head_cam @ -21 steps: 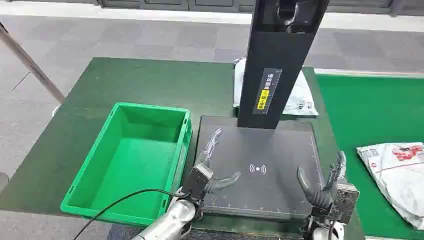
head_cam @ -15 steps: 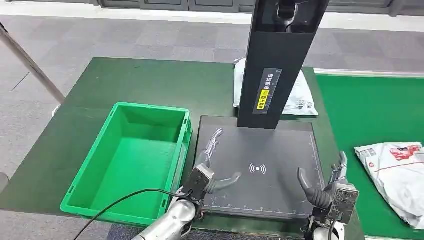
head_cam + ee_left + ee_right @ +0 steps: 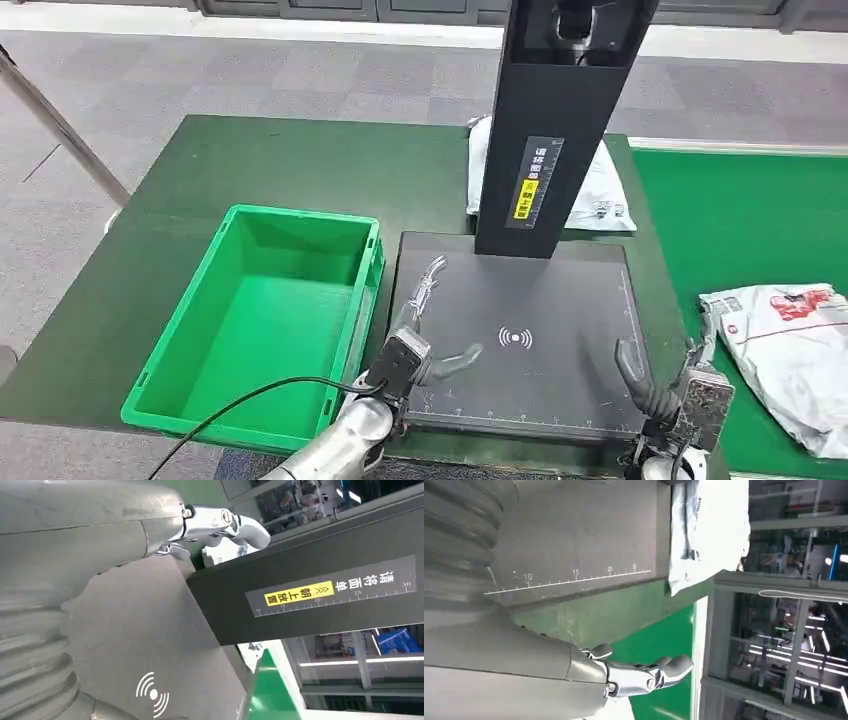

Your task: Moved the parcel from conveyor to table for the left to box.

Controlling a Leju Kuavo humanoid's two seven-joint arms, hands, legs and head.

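Note:
A white parcel (image 3: 790, 345) with red print lies on the green conveyor (image 3: 750, 220) at the right. My right hand (image 3: 680, 385) hovers open just left of it, near the front right corner of the black scanner plate (image 3: 520, 330), fingers spread and empty. My left hand (image 3: 420, 335) rests open over the plate's left edge, beside the empty green box (image 3: 265, 320). In the right wrist view the right hand (image 3: 634, 672) stretches over green cloth beside the plate (image 3: 574, 535). The left hand (image 3: 215, 522) reaches toward the scanner post (image 3: 310, 595) in the left wrist view.
The black scanner post (image 3: 560, 120) rises from the back of the plate. Another white parcel (image 3: 600, 190) lies behind it on the green table (image 3: 280, 160); it also appears as a white parcel (image 3: 711, 525) in the right wrist view. A metal pole (image 3: 60, 125) slants at far left.
My right hand has shifted right and slightly down, toward the parcel. The parcel on the conveyor has drifted left, closer to the hand. The left hand stays put.

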